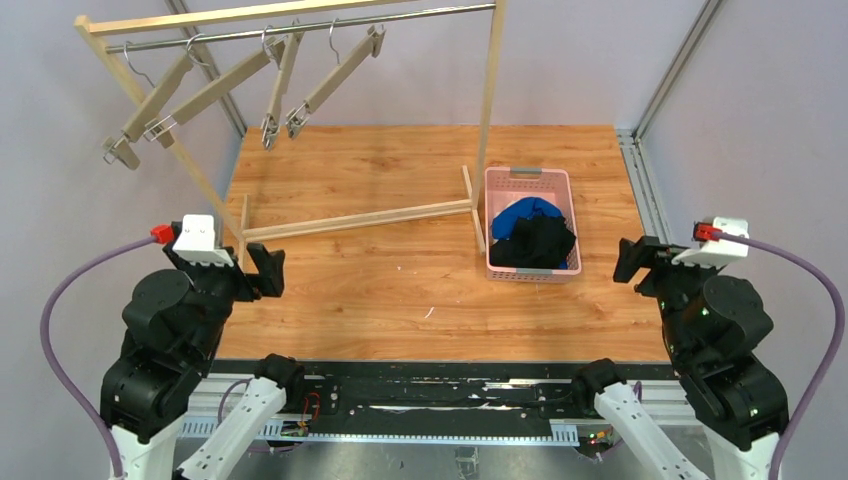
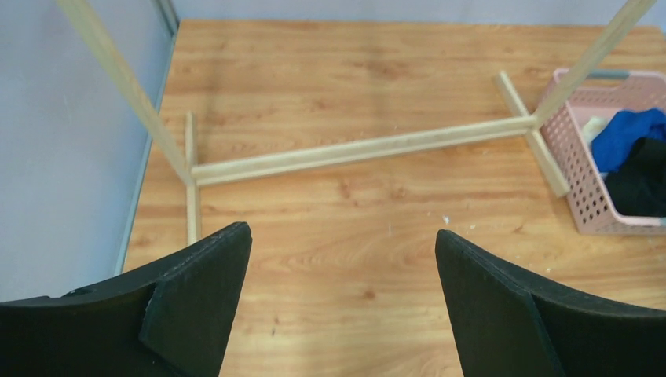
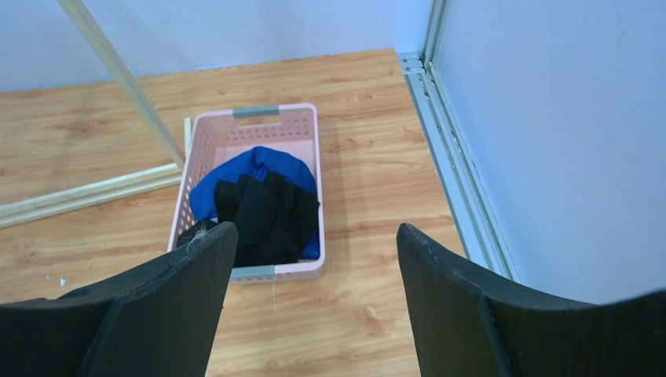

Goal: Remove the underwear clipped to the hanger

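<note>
I see the left tool (image 2: 343, 239) with its jaws wide apart, at the near left corner of the counter (image 1: 400, 290), facing the rack (image 1: 490, 100). Nothing sits between its fingers, only bare wood under them. The right tool (image 3: 316, 228) also has its jaws apart, at the near right edge, facing the basket (image 1: 488, 220).

The underwear is in the pink basket, which stands on the right half of the counter just right of the rack's right foot. The blue pair (image 1: 527, 212) is at the far side of the pile. The black pair (image 1: 540, 245) is bunched on top of it, toward the near end. In the left wrist view a cream bit (image 2: 594, 126) shows at the basket's far left corner, beside the blue; I cannot tell more about it.

Four wooden hangers (image 1: 240, 75) hang on the rack's metal rail, all tilted, clips at their low ends. Both tools are well apart from the basket and the hangers.
</note>
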Available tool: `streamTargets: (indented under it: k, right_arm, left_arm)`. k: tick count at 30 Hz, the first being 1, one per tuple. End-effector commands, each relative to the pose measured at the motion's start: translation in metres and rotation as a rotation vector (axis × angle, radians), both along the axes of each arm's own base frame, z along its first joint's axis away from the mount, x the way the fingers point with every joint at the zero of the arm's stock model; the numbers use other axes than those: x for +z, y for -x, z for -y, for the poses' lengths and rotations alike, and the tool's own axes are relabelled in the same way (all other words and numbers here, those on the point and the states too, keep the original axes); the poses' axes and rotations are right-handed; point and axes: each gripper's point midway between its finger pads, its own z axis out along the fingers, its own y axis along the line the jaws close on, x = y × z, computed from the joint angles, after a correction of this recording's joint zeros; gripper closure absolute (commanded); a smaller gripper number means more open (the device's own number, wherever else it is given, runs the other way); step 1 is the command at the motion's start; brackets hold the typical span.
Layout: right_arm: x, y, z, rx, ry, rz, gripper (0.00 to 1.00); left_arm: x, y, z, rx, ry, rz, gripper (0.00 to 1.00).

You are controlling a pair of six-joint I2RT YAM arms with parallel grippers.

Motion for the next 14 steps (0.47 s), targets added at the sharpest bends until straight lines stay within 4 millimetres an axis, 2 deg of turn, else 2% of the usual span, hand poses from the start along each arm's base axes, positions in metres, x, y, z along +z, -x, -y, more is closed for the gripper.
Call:
streamTargets:
  k: [1, 6, 14]
  right_arm:
    - [-0.015, 0.025, 0.020, -0.077, 0.002, -0.040, 0.24]
    - [-0.018, 0.039, 0.031, -0.109, 0.004, -0.016, 0.24]
    - [-0.028, 0.038, 0.031, -0.110, 0.022, -0.044, 0.24]
  left_arm:
    - [-0.024, 0.020, -0.015, 0.072, 0.039, -0.037, 0.02]
    - [-0.032, 0.036, -0.023, 0.094, 0.055, -0.032, 0.02]
    - [-0.038, 0.039, -0.026, 0.104, 0.049, -0.044, 0.02]
